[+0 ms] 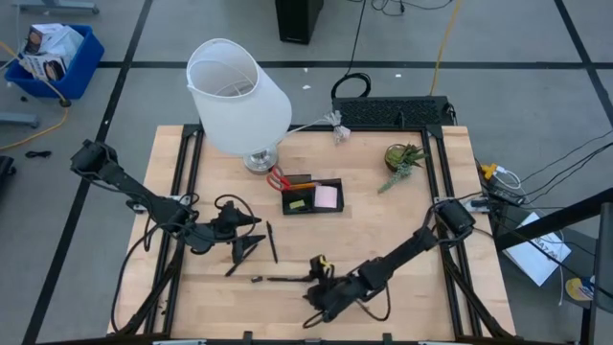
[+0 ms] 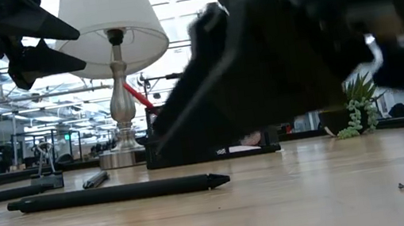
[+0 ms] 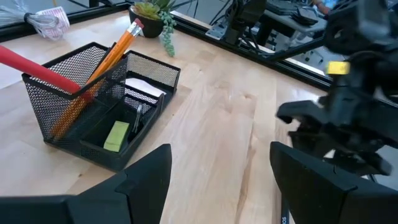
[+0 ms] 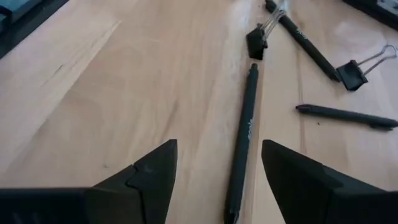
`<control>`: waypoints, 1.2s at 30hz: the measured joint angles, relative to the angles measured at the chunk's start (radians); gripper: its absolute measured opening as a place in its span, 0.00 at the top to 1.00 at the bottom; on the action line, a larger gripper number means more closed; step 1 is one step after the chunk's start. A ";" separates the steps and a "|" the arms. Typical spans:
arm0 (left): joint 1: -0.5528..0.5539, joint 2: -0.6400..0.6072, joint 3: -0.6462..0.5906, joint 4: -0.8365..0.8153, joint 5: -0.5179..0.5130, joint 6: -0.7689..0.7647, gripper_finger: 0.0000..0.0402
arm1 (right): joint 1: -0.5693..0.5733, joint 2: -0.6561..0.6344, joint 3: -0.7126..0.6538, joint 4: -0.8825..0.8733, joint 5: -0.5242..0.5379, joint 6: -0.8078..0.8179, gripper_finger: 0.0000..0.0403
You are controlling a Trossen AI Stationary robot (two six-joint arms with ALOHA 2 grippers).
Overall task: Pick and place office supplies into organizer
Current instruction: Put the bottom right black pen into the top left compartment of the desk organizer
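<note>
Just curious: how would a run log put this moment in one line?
left pincer: open, empty | right pincer: open over black pen | organizer: partly filled

1. The right gripper hangs low over the bare wooden table, its two dark fingers spread wide apart with nothing between them.
2. A black pen lies on the table in the gap between the fingers, running lengthwise away from the gripper.
3. Just past the pen's far end sits a black binder clip.
4. A second black pen lies diagonally beyond that clip.
5. Another binder clip, with wire handles, rests close to the second pen's nearer end.
6. A third black pen lies crosswise, apart from the first.
</note>
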 joint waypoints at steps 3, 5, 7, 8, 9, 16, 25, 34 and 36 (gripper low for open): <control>0.000 0.000 0.000 0.000 0.000 0.000 0.32 | -0.005 0.000 -0.101 0.166 0.000 0.000 0.44; 0.000 0.000 0.000 0.000 0.000 0.000 0.32 | -0.012 -0.002 -0.162 0.254 0.000 -0.002 0.44; 0.000 0.000 0.000 0.000 -0.001 0.000 0.32 | -0.022 -0.008 -0.210 0.306 0.000 0.001 0.44; 0.000 0.000 0.000 0.000 -0.001 0.000 0.32 | -0.025 -0.013 -0.227 0.316 0.000 0.008 0.44; 0.000 0.000 0.000 0.000 -0.002 0.000 0.32 | -0.030 -0.017 -0.242 0.318 -0.001 0.021 0.44; 0.000 0.000 0.000 -0.001 -0.026 0.000 0.32 | -0.056 -0.019 -0.278 0.350 -0.084 0.132 0.45; 0.000 0.000 0.000 -0.001 -0.025 -0.004 0.32 | -0.057 -0.012 -0.278 0.359 -0.110 0.169 0.63; 0.000 0.000 0.000 -0.001 -0.025 -0.004 0.32 | -0.077 -0.010 -0.278 0.360 -0.148 0.187 0.90; 0.000 0.000 0.000 -0.001 -0.025 -0.004 0.32 | -0.086 -0.010 -0.278 0.362 -0.168 0.198 0.95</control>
